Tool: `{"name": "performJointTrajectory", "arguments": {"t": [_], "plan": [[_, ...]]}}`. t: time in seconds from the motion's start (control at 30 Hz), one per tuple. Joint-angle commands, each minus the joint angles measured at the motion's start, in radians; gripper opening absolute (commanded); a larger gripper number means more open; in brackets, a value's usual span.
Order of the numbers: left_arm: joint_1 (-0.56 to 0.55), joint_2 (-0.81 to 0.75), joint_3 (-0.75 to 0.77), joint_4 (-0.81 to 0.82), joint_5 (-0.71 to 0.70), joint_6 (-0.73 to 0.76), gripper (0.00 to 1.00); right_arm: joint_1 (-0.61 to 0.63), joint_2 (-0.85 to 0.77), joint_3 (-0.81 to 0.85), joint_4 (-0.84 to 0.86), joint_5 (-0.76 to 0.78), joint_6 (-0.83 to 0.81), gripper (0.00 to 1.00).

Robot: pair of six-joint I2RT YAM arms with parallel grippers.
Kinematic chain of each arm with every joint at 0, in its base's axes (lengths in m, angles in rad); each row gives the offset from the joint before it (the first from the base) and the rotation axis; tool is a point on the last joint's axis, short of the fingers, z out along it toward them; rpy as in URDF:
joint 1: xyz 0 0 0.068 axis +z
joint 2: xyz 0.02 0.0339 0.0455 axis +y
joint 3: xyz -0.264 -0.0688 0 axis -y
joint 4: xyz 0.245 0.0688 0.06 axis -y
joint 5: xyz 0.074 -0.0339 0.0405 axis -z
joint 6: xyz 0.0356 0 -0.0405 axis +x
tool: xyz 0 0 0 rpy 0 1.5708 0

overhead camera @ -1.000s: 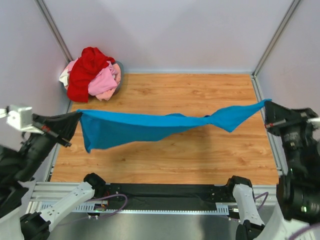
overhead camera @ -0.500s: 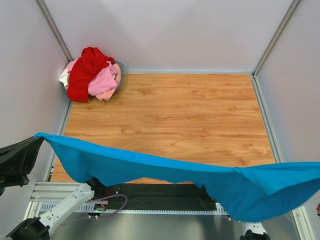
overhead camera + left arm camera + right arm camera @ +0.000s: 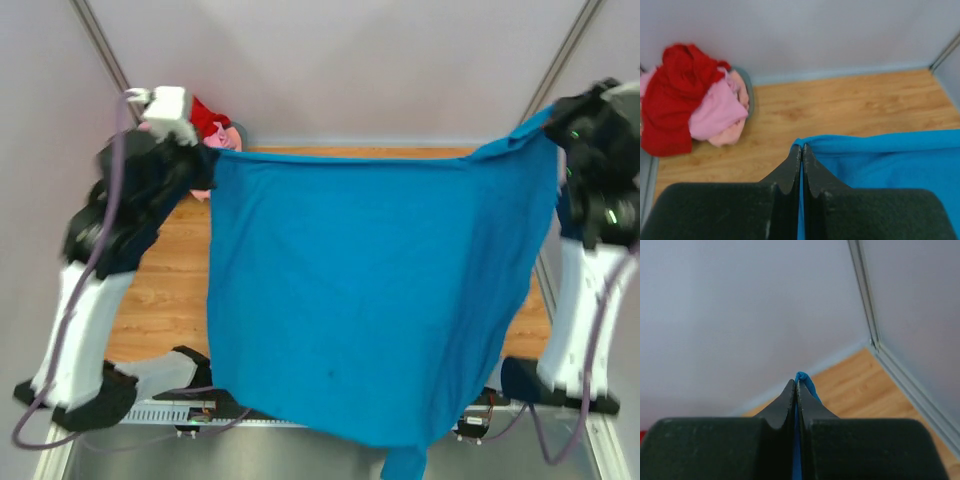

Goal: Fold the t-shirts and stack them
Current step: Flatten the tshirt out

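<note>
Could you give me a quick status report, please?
Left gripper, right gripper shut on blue t-shirt corners. Shirt hangs spread between them. Clothes pile back-left, out of the way.

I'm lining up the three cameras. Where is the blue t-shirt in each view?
Top external: the blue t-shirt fills the centre, spread wide.
Left wrist: lower right, corner in the jaws.
Right wrist: a sliver at centre, atop the jaws.
Shared landmark: the wooden table.

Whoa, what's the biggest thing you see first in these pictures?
The bright blue cotton t-shirt jumps out: it hangs spread wide like a curtain above the wooden table, pinched at its top corners by the shut left gripper and right gripper. In the far left corner sits a crumpled pile of red and pink shirts.
</note>
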Motion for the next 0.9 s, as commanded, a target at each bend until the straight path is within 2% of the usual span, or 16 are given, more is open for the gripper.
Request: {"name": "performJointTrajectory", "arguments": {"t": [0.0, 0.07, 0.1, 0.13, 0.17, 0.2, 0.23, 0.27, 0.33, 0.47, 0.67, 0.7, 0.87], "plan": [[0.188, 0.213, -0.14, -0.011, 0.136, -0.075, 0.0, 0.006, 0.234, -0.094, -0.049, -0.051, 0.032, 0.0], [0.269, 0.311, -0.193, 0.02, 0.202, -0.124, 0.0, 0.025, 0.352, -0.101, -0.044, -0.055, 0.026, 0.0], [0.324, 0.418, -0.208, 0.03, 0.237, -0.173, 0.0, 0.029, 0.502, -0.078, -0.052, -0.071, 0.015, 0.0], [0.338, 0.469, -0.22, 0.042, 0.26, -0.183, 0.02, 0.033, 0.58, 0.007, -0.099, -0.092, 0.0, 0.01], [0.344, 0.56, -0.22, 0.062, 0.266, -0.184, 0.28, 0.041, 0.659, 0.092, -0.145, -0.106, -0.014, 0.15], [0.346, 0.595, -0.207, 0.088, 0.274, -0.177, 0.47, 0.045, 0.819, 0.173, -0.249, -0.117, -0.035, 0.43], [0.344, 0.626, -0.199, 0.103, 0.278, -0.176, 0.74, 0.056, 0.872, 0.312, -0.286, -0.112, -0.052, 0.65], [0.344, 0.669, -0.19, 0.117, 0.282, -0.175, 0.99, 0.062, 0.92, 0.357, -0.312, -0.1, -0.066, 0.82], [0.341, 0.688, -0.159, 0.122, 0.295, -0.161, 1.0, 0.07, 0.94, 0.381, -0.313, -0.082, -0.086, 0.87], [0.322, 0.642, -0.185, 0.12, 0.257, -0.134, 1.0, 0.073, 0.801, 0.138, -0.17, -0.114, -0.09, 0.9], [0.257, 0.515, -0.354, 0.172, 0.225, -0.117, 1.0, 0.073, 0.622, -0.114, -0.09, -0.177, -0.066, 0.89], [0.251, 0.511, -0.402, 0.2, 0.237, -0.118, 1.0, 0.073, 0.604, -0.209, -0.055, -0.177, -0.061, 0.89], [0.216, 0.563, -0.476, 0.252, 0.3, -0.137, 0.97, 0.073, 0.566, -0.4, -0.001, -0.23, -0.046, 0.85]]}}
